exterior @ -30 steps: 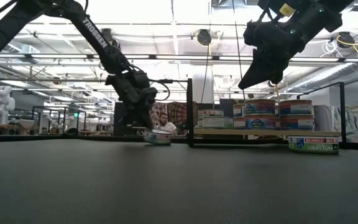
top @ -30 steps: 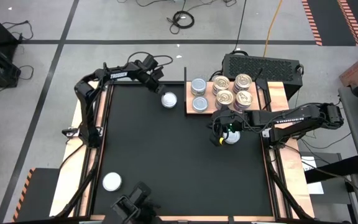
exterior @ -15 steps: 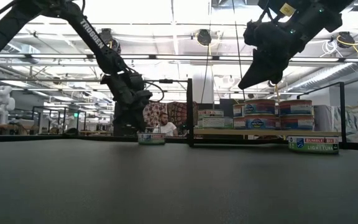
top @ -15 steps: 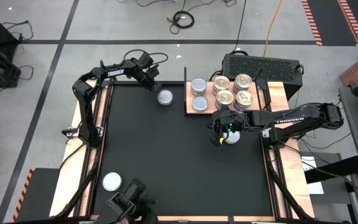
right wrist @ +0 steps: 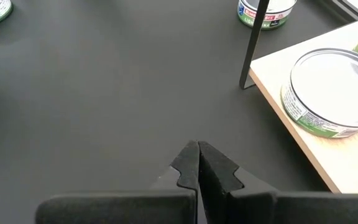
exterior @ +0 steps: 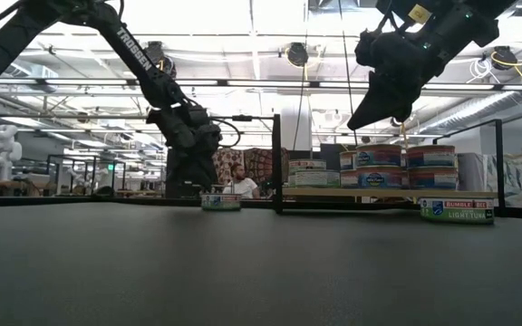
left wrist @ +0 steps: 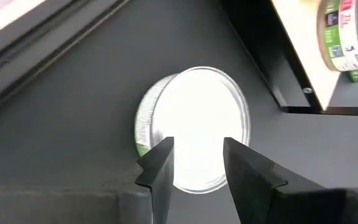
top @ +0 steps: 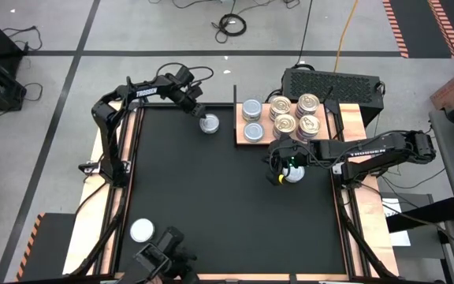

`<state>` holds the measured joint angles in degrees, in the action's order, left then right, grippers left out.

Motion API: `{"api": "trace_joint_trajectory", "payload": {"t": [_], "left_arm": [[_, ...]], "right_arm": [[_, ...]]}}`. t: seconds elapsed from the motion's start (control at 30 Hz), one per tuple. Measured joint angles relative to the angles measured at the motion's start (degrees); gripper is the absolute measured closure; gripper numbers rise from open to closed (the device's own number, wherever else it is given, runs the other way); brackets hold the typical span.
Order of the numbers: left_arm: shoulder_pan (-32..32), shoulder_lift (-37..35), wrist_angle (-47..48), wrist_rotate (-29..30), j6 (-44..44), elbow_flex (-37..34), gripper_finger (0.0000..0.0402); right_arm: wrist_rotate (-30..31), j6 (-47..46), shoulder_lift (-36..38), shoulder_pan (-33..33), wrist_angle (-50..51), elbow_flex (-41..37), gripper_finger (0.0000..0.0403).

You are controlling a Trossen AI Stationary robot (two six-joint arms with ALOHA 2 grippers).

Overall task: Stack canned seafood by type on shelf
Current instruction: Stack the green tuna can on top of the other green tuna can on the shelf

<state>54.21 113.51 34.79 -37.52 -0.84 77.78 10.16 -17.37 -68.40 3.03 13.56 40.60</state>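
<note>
A silvery-topped can (top: 209, 123) sits flat on the black mat, left of the wooden shelf (top: 345, 118). My left gripper (left wrist: 197, 163) hangs open, slanting down over that can (left wrist: 197, 121), its fingertips narrower apart than the can. The shelf holds silvery cans (top: 252, 120) on its left and gold-topped cans (top: 295, 115) on its right, stacked in two layers (exterior: 392, 167). My right gripper (right wrist: 198, 155) is shut on nothing, raised above the mat (exterior: 362, 116) beside a can (top: 293, 174). My left gripper comes slanting from above over the can's flat top (left wrist: 197, 149), with both fingertips (left wrist: 162, 163) in front of its near rim. I cannot tell whether they touch the top. The can rests flat on the mat.
Another can (top: 142, 229) lies at the mat's near left corner. A black post (exterior: 277, 163) stands at the shelf's left edge, close to the left can. A black box (top: 331, 82) sits behind the shelf. The mat's middle (top: 227, 197) is bare.
The silvery can has slid a short way along the mat toward the table's far left and now rests still. My left gripper has drawn back the same way and sunk a little, still close by the can. The right arm has kept still.
</note>
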Motion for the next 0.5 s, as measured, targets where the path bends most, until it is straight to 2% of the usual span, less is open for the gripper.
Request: {"api": "trace_joint_trajectory", "payload": {"t": [0.5], "left_arm": [[-0.3,0.0,-0.2,0.7,-1.6,0.0,0.0262]], "right_arm": [[-0.7,1.5,0.0,0.0,-3.5,0.0,0.0403]]}}
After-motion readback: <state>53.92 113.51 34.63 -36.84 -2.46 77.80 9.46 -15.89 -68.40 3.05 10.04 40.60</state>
